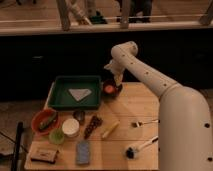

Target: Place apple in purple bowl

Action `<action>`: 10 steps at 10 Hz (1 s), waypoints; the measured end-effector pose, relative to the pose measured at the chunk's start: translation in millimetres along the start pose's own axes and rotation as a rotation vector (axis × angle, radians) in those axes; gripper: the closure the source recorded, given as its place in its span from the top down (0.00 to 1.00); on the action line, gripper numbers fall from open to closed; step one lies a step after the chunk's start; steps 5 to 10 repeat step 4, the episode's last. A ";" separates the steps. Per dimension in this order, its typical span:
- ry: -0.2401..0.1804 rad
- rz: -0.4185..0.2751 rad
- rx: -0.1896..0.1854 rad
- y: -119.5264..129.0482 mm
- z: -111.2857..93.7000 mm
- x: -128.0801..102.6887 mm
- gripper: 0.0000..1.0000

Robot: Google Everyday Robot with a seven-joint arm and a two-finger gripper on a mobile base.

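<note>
At the far left of the wooden counter (pixel 135 107) sits an orange bowl (pixel 45 121) with something dark and greenish in it, and below it, near the front edge, a small flat brown block (pixel 43 154). Just right of the bowl are a small green cup (pixel 56 136) and a white cup (pixel 70 127). A blue sponge-like pad (pixel 82 151) lies toward the front. Behind these, the green tray (pixel 75 93) holds a pale folded cloth (pixel 80 94). A dark brown elongated piece (pixel 92 125) and a pale yellow elongated piece (pixel 110 129) lie near the middle of the counter. Just right of the tray, at the back edge, stands the purple bowl (pixel 112 89), and the apple (pixel 109 89) rests inside it. The hand (pixel 118 78) hangs directly above the bowl's right side, pointing down, close to the apple; its fingers are spread. Further right lie a fork (pixel 144 122) and a dark-headed brush (pixel 140 147), with the robot's white arm (pixel 150 77) arching over them.
</note>
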 end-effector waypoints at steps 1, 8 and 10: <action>-0.001 0.000 0.001 1.0 -2.0 0.1 0.80; 0.008 0.020 0.004 7.6 -7.8 3.8 0.80; 0.008 0.020 0.004 7.6 -7.8 3.8 0.80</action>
